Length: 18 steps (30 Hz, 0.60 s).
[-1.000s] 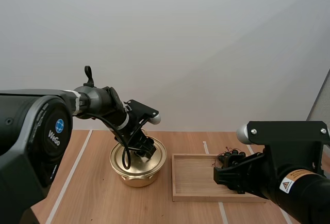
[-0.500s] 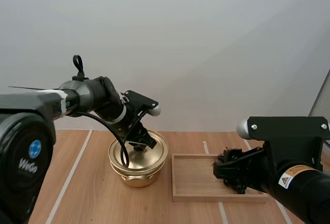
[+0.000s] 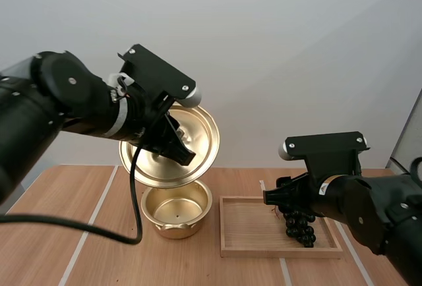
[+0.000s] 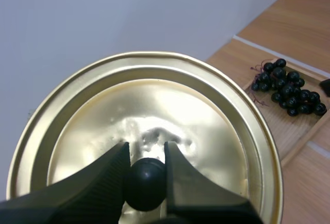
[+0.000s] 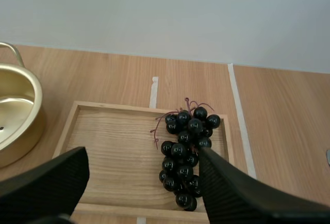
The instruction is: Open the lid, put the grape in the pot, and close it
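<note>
The left jaws clench the knob (image 4: 146,182), holding the lid (image 3: 201,138) tilted high so the pot (image 3: 177,208) beneath them lies open, while the right jaws hang spread over the grapes (image 5: 186,152) on the tray (image 5: 113,152).

The left gripper (image 4: 146,154) pinches the black knob (image 4: 146,184) of the gold lid (image 4: 206,126), one finger on each side. The lid's top faces the camera. Past its rim, dark grapes (image 4: 286,87) lie in a wooden tray (image 4: 296,128) on the table (image 4: 289,22).
</note>
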Tool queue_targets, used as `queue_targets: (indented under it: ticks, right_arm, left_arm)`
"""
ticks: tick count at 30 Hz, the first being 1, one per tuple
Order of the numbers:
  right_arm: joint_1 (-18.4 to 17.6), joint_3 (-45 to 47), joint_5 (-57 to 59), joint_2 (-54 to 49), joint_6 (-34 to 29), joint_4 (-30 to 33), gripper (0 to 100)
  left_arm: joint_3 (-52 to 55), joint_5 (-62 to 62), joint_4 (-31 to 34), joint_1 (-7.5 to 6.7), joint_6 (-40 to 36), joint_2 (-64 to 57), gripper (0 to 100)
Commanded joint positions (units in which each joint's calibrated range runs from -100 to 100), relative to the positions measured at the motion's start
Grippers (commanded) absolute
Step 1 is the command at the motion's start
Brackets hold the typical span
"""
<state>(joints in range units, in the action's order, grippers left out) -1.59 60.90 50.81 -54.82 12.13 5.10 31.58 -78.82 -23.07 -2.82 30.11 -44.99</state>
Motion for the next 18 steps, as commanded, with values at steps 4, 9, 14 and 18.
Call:
queue_targets:
  ticks: [4,9,14,18]
  right_arm:
    - [0.42,-0.45,-7.62,10.42,-0.16,1.0,100]
    - [4.07,-1.32,-12.95,19.18,-0.16,1.15,100]
    - [5.89,-5.14,-13.08,26.06,-0.16,1.15,100]
    - [5.89,-7.73,-13.97,31.18,0.17,1.07,100]
  left_arm:
    - [0.01,-0.42,0.41,-0.21,-0.66,-9.9,0]
    - [0.01,-0.42,4.91,-0.21,-3.61,-13.49,0]
    - [0.01,-0.42,6.43,-0.21,-4.96,-13.49,0]
    - [0.01,-0.42,6.18,-0.21,-5.07,-13.49,0]
